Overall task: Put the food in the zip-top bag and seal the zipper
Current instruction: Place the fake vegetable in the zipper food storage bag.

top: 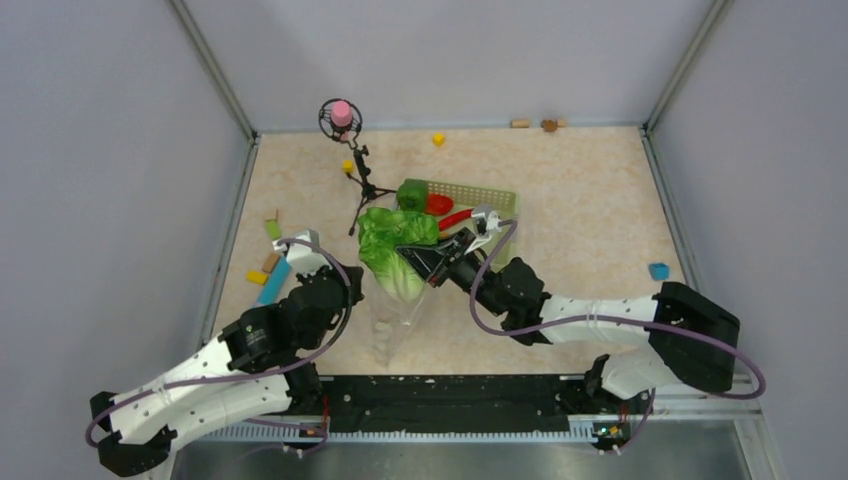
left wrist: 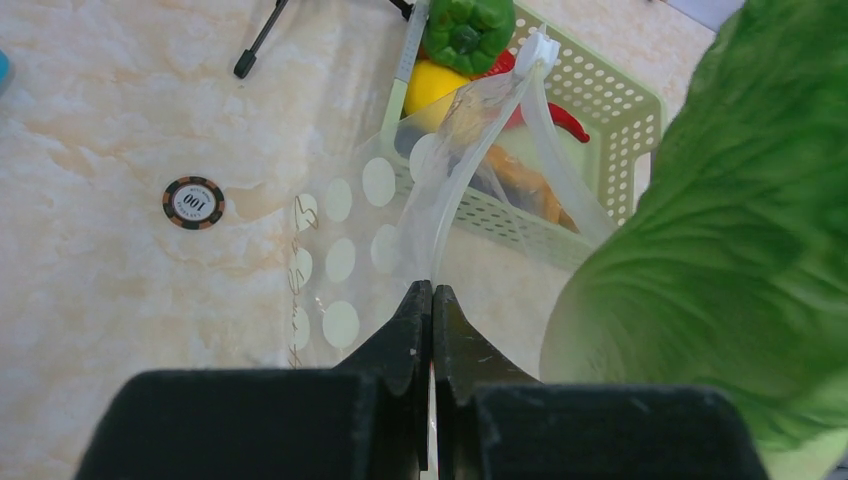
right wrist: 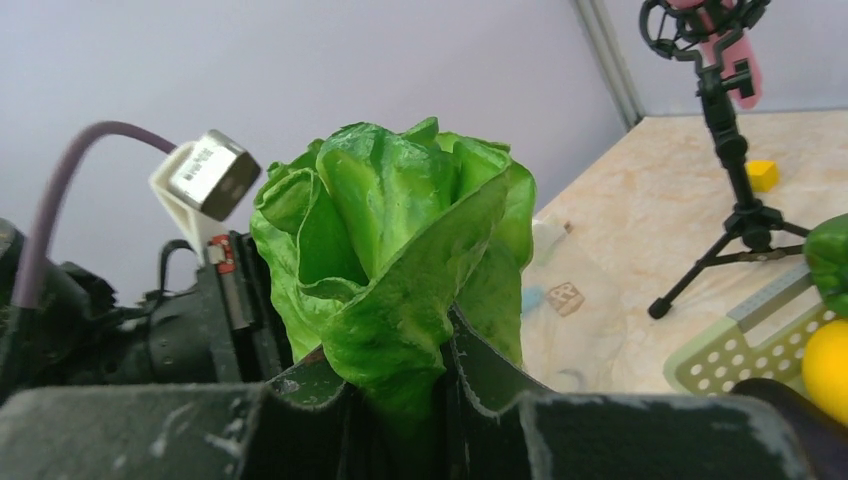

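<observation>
I find the left gripper (left wrist: 432, 300) pinched closed on the zip-top bag (left wrist: 345, 255) — the right gripper (right wrist: 400, 375) clamps the cabbage (right wrist: 400, 220). The basket (left wrist: 610, 110) holds pepper (left wrist: 468, 25), lemon (left wrist: 435, 85), chili (left wrist: 567, 122).

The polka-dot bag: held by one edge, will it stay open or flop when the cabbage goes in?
Probably floppy: the bag creases and drapes beyond the left gripper pinching its rim. Its mouth strip bows open, so that edge seems stiffer. Likely light; the cabbage could drag it sideways.
</observation>
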Controlling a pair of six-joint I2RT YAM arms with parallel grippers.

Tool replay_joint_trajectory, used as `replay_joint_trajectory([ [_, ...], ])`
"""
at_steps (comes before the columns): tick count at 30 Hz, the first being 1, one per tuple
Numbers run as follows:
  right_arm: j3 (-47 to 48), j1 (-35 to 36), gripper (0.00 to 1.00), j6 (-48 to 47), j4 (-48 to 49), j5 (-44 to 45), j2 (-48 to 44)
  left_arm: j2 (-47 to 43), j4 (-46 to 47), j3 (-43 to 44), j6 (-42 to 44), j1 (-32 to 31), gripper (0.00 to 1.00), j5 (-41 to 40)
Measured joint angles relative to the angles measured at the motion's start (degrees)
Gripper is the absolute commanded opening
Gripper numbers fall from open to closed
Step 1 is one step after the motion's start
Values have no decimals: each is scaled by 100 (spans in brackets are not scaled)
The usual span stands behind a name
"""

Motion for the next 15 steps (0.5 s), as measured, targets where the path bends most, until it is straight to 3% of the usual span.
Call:
replay_joint_trajectory([
  [9,9,551,0,-992,350,793,599,-63,50,-35,22,0,0,22],
  [15,39,1008,29,-1856,634,1534,782,-190,61,-39,20,0,0,24],
])
